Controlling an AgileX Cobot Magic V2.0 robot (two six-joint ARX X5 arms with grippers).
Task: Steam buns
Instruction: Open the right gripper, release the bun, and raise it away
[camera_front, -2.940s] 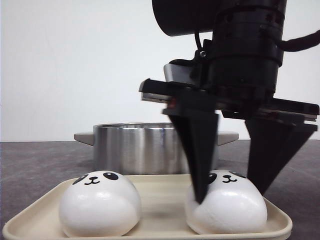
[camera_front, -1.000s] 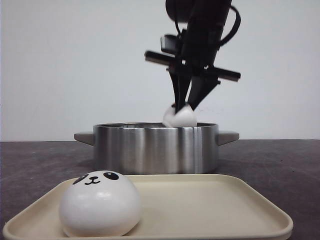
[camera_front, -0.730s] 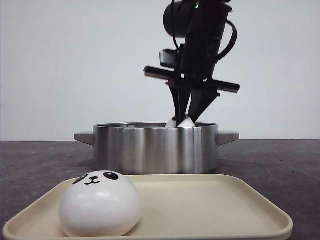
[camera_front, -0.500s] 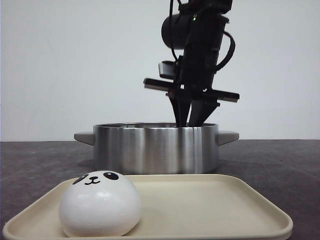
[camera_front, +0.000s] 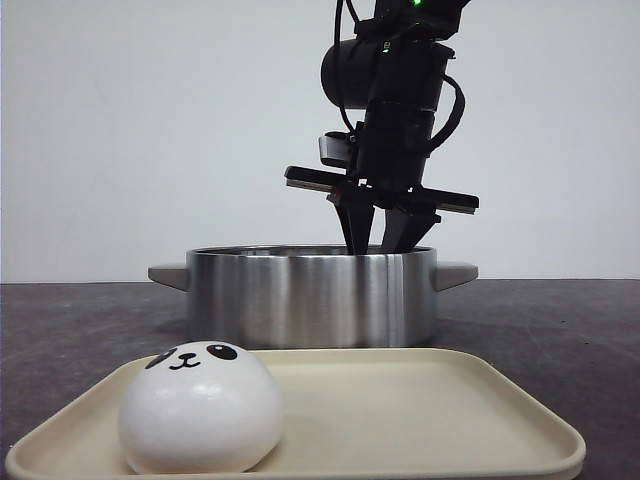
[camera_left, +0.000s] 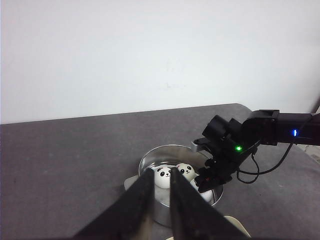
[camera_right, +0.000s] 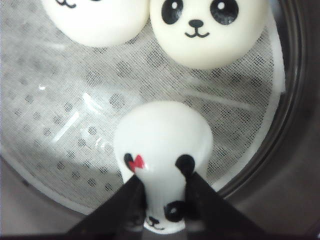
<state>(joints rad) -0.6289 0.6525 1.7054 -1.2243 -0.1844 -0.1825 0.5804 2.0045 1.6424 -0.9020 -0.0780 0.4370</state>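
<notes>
In the front view, a bun with a panda face sits at the lower left of the frame, on the left part of a beige tray that spans the bottom. Behind the tray, at mid-frame, stands a steel pot with a handle on each side, on a dark table. Right of centre, the right arm comes down from the top edge, and the right gripper has its fingertips dipped below the pot's rim.

In the left wrist view, the left gripper shows at the bottom centre, its two fingers nearly together with only a thin gap and nothing between them. Beyond it, the pot holds two buns side by side, faces up. To their right the black right arm reaches in from the right edge, its tip in the pot.

In the right wrist view, two buns lie along the top of the frame on a white perforated liner. At lower centre the right gripper is closed on a third bun, pinching its near end narrow between the fingers. That bun is inside the pot, at the liner; whether it rests on it cannot be told. The pot wall curves down the right side.
</notes>
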